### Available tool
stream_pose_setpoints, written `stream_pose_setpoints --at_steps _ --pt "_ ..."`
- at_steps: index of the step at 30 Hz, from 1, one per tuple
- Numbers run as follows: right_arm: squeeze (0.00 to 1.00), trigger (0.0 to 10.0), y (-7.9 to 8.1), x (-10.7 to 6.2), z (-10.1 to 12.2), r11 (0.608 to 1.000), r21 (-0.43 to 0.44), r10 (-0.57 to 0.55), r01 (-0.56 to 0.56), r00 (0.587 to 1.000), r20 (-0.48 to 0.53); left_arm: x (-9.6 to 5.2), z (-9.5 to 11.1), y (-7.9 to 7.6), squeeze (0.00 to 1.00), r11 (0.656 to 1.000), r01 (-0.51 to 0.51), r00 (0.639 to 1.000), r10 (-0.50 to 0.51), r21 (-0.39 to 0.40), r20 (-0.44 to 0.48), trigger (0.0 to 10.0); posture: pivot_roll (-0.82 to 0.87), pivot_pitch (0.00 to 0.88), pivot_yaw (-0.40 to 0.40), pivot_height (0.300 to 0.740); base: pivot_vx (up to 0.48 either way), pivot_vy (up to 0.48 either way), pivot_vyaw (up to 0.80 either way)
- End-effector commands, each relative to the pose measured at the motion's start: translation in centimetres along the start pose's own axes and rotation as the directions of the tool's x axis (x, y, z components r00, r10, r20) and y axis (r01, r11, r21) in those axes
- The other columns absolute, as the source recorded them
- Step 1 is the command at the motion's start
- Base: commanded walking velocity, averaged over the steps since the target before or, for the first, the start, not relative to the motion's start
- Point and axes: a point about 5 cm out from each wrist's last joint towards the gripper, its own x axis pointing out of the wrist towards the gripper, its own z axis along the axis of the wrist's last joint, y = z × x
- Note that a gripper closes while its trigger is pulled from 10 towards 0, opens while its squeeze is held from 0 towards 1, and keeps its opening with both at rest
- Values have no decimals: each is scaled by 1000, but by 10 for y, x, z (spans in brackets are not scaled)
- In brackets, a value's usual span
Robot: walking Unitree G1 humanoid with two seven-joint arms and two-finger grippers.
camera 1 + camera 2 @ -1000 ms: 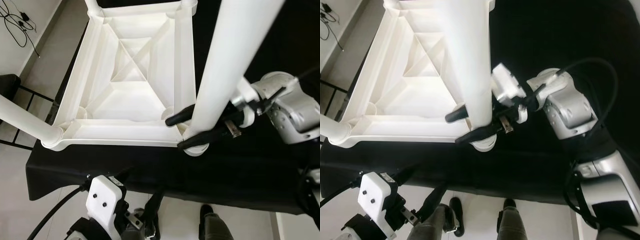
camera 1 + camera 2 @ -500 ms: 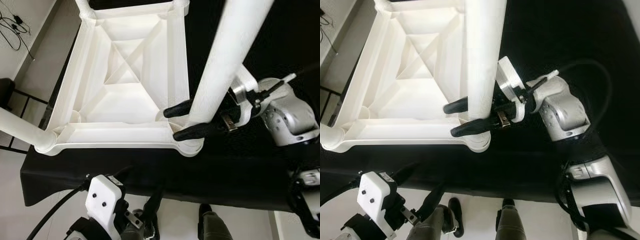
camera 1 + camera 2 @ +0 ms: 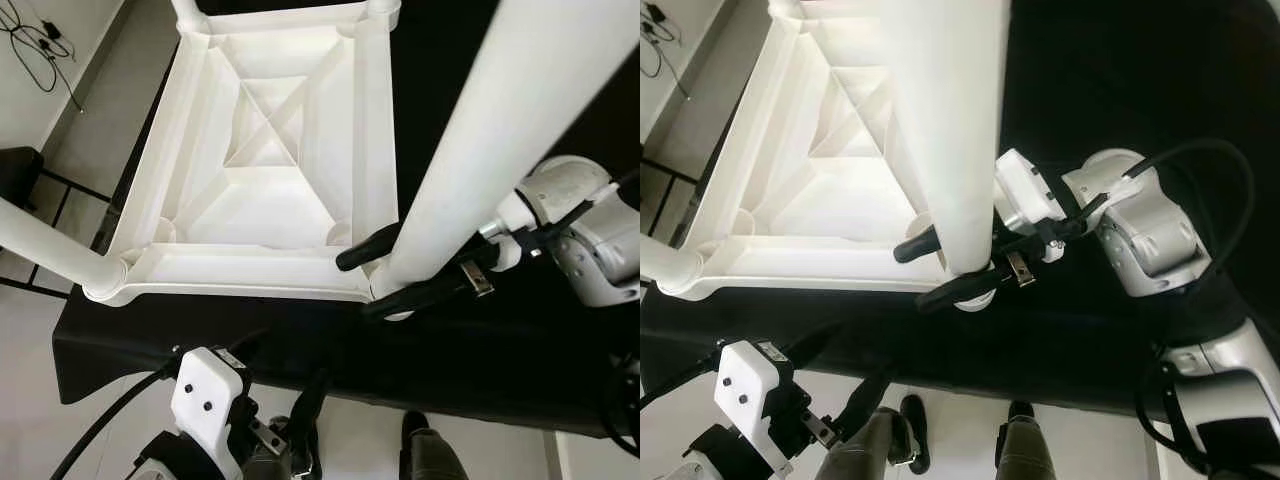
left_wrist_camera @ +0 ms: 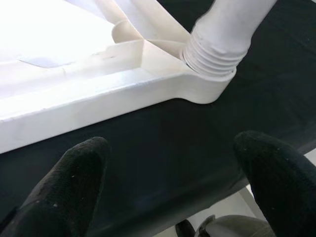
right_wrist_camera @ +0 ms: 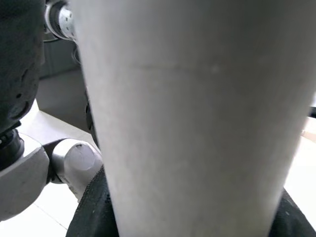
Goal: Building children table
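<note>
Left eye view looks down on a white plastic table top [image 3: 270, 170] lying upside down on a black cloth [image 3: 200, 345], its ribbed underside facing up. At the far left, a white leg [image 3: 45, 245] already stands in the near-left corner socket and slants out past the picture's edge. Below the cloth's near edge the left gripper [image 4: 168, 187] hangs low, close to the robot's body, above pale floor [image 3: 60, 400]. Its wrist view shows the two black fingers [image 4: 64, 182] spread wide apart with nothing between them, pointing toward a corner of the table top where the threaded end of a leg sits in its socket.

Moving right, a second white leg [image 3: 500, 140] rises steeply from the near-right corner socket [image 3: 385, 290] toward the camera, thick and close in the picture. The right gripper [image 3: 395, 270] is clamped around this leg just above the socket: one black finger lies on the table-top side, the other on the near side, both pressed against the tube. The right wrist view shows the leg's pale surface between dark pads. Behind the fingers, the silver right arm [image 3: 590, 240] reaches in from the right over the black cloth. A person's shoe [image 3: 1015, 415] shows on the floor below.
</note>
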Motion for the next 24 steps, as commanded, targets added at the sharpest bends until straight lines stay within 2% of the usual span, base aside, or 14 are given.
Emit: stream_pose_setpoints --at_steps 1,2,4,9,10,17,24 --pt "0 10000 6 11 -37 980 200 32 -25 999 -30 -2 -3 -1 0 1000 -5 1000 5 -16 -17 10000 -2 416 139 740 0 0 0" --pt "0 10000 6 11 -37 980 200 32 -25 999 -30 -2 -3 -1 0 1000 -5 1000 5 -16 -17 10000 -2 416 139 740 0 0 0" --pt "0 10000 3 12 -35 969 244 16 -24 999 36 -2 -2 -1 0 1000 -8 1000 8 -18 -14 10000 -1 420 129 740 0 0 0" --pt "0 10000 3 13 -35 962 271 16 -36 997 75 -2 -2 -2 0 1000 -9 1000 9 -20 -13 10000 -2 424 131 740 0 0 0" --pt "0 10000 5 14 -34 953 294 42 -72 993 107 -2 -2 -2 0 1000 -7 1000 7 -22 -12 10000 -2 425 130 740 0 0 0" --pt "0 10000 0 17 -35 950 293 80 -104 992 94 -4 -1 -3 0 1000 -4 1000 3 -26 -14 10000 8 434 125 740 0 0 0" --pt "0 10000 -7 20 -33 957 273 72 -100 991 111 -6 0 -6 0 1000 -8 1000 7 -28 -16 10000 21 445 122 740 0 0 0"
